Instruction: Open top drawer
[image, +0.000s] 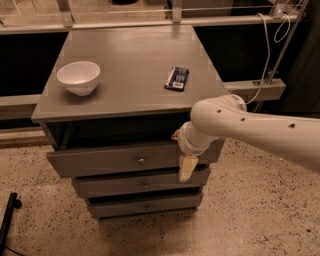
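Speckled stone floor surrounds a grey-painted table (135, 95) with three drawers stacked below its top. On the top stand a white bowl (78, 77) at left and a dark flat packet (177, 78) at right, well apart; the packet's pale label is too small to read. The top drawer (115, 160) sits directly under the table top, drawn partly forward so that a dark gap shows above its front, with a round metal knob (141, 160) mid-front. A white arm (250, 130) enters from the right. Its pincer (185, 162) lies against the right end of the top drawer's front — it is wide open.
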